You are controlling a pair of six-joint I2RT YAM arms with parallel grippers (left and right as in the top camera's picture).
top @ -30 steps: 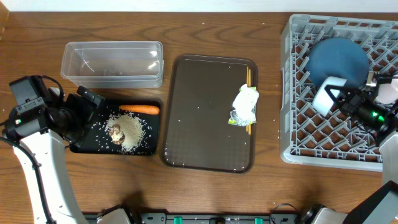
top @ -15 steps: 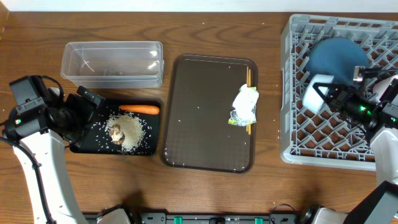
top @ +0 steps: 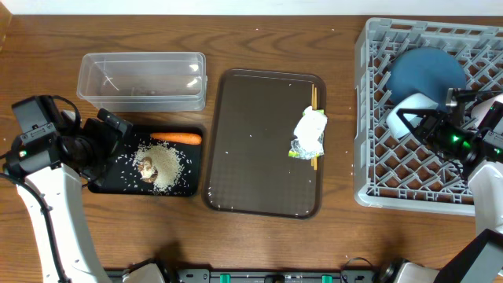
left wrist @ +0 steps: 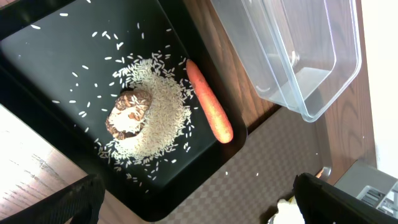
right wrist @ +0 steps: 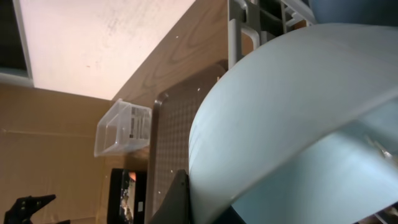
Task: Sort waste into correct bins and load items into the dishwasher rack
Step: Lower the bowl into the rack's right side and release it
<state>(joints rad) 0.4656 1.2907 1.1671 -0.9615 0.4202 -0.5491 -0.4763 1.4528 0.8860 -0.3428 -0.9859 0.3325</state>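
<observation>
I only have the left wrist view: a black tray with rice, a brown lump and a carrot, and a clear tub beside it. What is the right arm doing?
Observer: The right gripper is shut on a small pale blue bowl at the dishwasher rack. I can't tell whether the bowl rests on the grid.
Reviewer: Is anything else loaded?
Observer: A large dark blue bowl sits in the rack, just beyond the held one.
Reviewer: And the wrapper?
Observer: The crumpled wrapper lies on the chopsticks, on the brown serving tray, at its rack side.
</observation>
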